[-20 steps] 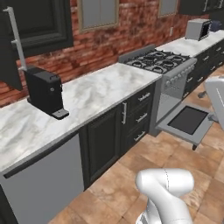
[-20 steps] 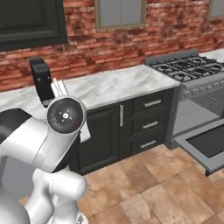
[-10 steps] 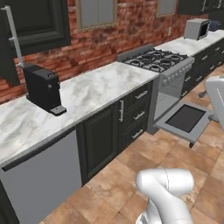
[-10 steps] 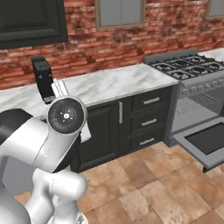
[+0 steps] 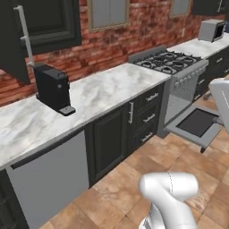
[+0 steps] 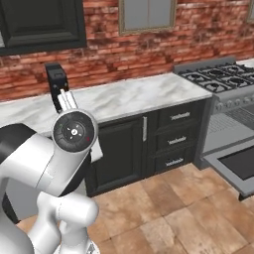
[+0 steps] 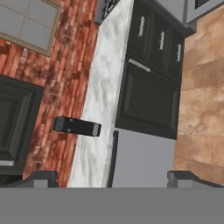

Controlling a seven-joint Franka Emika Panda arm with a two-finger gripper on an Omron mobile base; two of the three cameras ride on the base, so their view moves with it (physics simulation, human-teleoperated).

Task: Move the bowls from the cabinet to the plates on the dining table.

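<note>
While the pincer (image 7: pixel 112 177) is held released and empty, a black coffee machine (image 5: pixel 53 87) is seen on the marble tabletop (image 5: pixel 103 91), stove (image 5: pixel 172 62) alongside.

Coffee machine (image 5: pixel 53 86) on counter (image 5: pixel 103 91), stove (image 5: pixel 172 62) to its right, cabinet (image 5: pixel 47 20) above.

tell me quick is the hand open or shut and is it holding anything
Hand: open, the two finger tips wide apart, nothing between them, holding nothing.
</note>
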